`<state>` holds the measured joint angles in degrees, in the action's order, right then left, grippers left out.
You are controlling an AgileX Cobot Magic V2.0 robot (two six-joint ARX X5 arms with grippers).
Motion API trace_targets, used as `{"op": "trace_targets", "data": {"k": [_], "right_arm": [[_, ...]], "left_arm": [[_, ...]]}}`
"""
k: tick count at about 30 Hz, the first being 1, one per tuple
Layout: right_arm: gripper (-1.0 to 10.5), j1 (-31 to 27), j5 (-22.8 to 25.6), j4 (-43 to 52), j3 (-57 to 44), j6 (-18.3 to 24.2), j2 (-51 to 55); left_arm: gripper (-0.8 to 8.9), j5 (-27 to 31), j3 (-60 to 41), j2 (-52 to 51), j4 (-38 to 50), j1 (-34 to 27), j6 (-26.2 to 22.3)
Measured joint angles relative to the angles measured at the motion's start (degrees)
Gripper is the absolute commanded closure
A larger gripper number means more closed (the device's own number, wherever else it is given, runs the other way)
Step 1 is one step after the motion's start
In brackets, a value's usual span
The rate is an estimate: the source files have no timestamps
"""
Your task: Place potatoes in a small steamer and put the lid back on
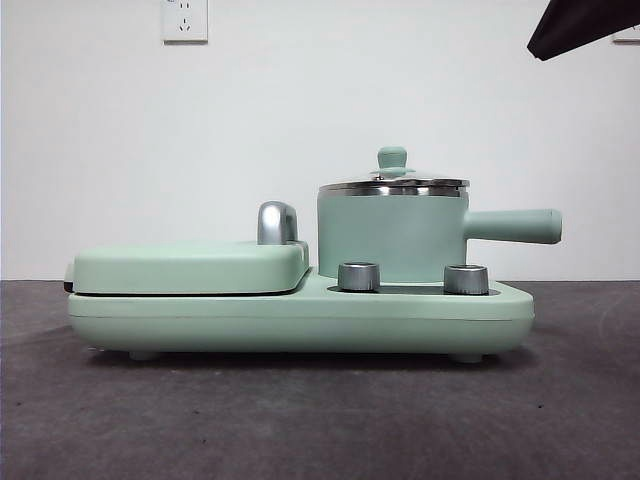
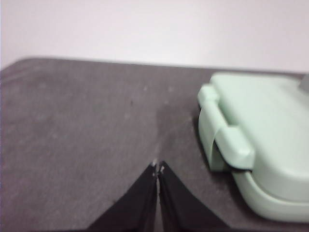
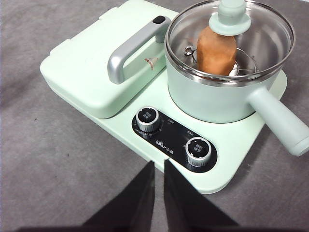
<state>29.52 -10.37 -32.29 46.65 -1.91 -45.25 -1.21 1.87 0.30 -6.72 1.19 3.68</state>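
With the potato [image 3: 216, 52] standing in the steamer [image 3: 212, 94] under the lid [image 3: 231, 19], both hands sit empty and closed, the right hand [image 3: 159, 166] nearer, left hand [image 2: 158, 168] off beside the griddle cover [image 2: 270, 125].

Bare test bench: grey mat [image 1: 300, 420], blank white wall [image 1: 300, 130], wall socket [image 1: 185, 20]

Matte black, tapering wedge-shaped fingers [image 2: 140, 203] are seen on the left gripper [image 2: 158, 166]; the right gripper [image 3: 158, 164] is alike.

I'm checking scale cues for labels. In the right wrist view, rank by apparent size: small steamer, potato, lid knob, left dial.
1. small steamer
2. potato
3. lid knob and left dial: look alike, and the dial sits nearer the camera, so unranked.
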Motion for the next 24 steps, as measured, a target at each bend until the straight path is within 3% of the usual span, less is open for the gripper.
{"op": "trace_targets", "data": {"k": [16, 24], "right_arm": [[9.2, 0.0, 0.1, 0.2, 0.0, 0.0, 0.0], [9.2, -2.9, 6.3, 4.5, -3.0, 4.3, 5.4]], "left_arm": [[8.08, 0.0, 0.0, -0.1, -0.3, 0.0, 0.2], [8.08, 0.0, 0.0, -0.1, -0.3, 0.0, 0.2]]}}
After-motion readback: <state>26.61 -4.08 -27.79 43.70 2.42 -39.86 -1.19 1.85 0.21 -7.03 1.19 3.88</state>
